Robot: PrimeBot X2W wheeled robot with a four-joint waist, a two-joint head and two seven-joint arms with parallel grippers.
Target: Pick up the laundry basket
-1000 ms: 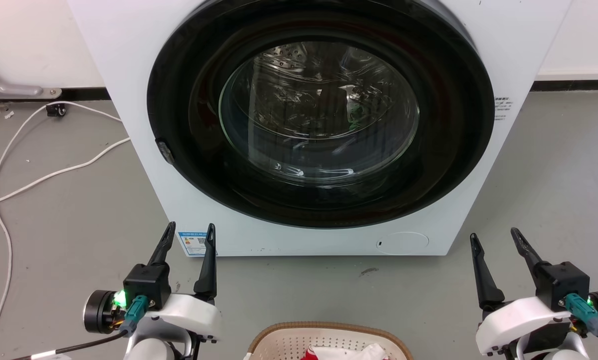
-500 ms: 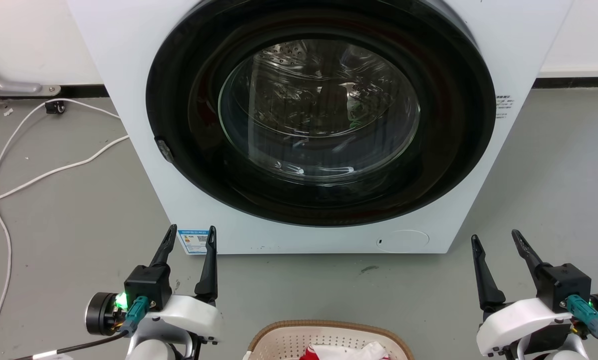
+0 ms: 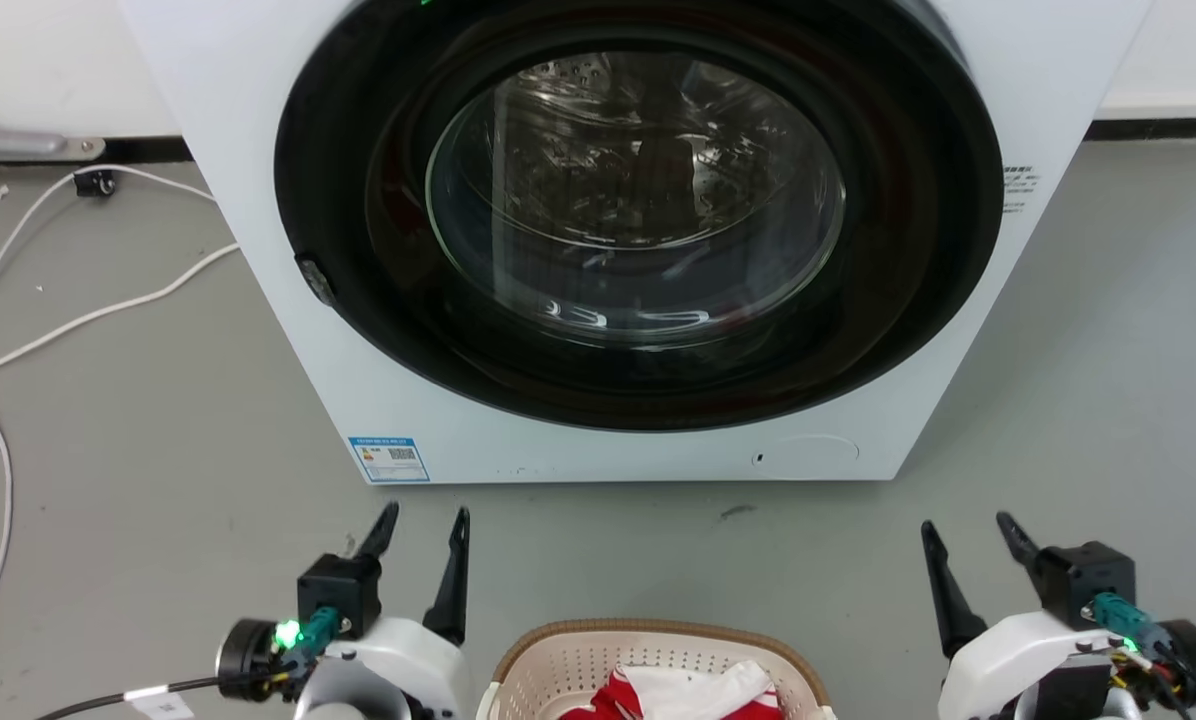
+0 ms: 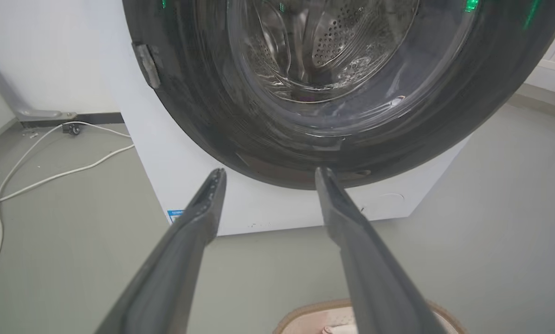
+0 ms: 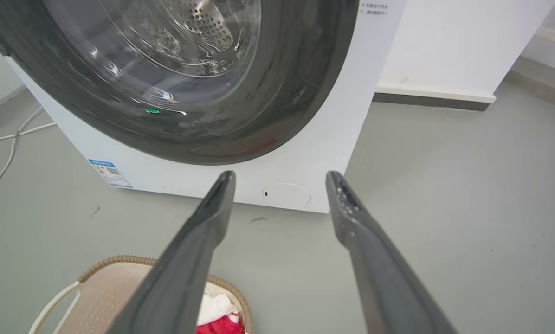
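Right, cream perforated plastic laundry basket (image 3: pixel 648 630) w/ tan woven-look rim sits on grey floor (image 3: pixel 158 520) at head view's bottom centre, red-and-white clothes (image 3: pixel 678 695) inside, just in front of white front-load washing machine (image 3: pixel 288 330). Left gripper (image 3: pixel 425 518) & right gripper (image 3: pixel 965 528) flank it, fingers (image 3: pixel 455 570) spread, holding nothing; prob. staged for a two-sided rim grab.

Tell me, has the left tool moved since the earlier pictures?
Yes. Against the blue label, the left tool has drawn back and rightward, nearer the basket.
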